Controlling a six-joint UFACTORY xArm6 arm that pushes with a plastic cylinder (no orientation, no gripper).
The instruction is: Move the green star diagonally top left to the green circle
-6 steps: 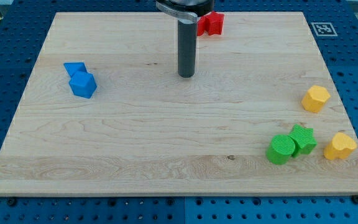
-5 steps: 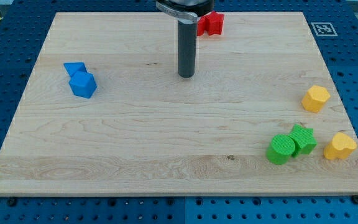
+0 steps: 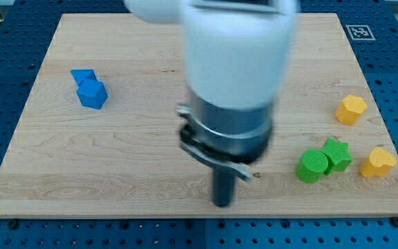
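Observation:
The green star [image 3: 337, 155] lies at the view's lower right of the wooden board [image 3: 116, 152]. The green circle [image 3: 312, 166] touches it on its lower left side. My tip [image 3: 222, 204] stands near the board's bottom edge, to the left of the green circle and well apart from it. The arm's large white body [image 3: 233, 62] fills the middle of the view and is blurred.
Two yellow blocks lie at the view's right: one [image 3: 351, 109] above the green pair, one [image 3: 378, 162] right of the star. Two blue blocks [image 3: 88, 87] touch each other at the left. The arm hides the board's top middle.
My tip has moved from the board's upper middle down to near its bottom edge, closer to the green blocks. The arm now hides the red block. No block has moved.

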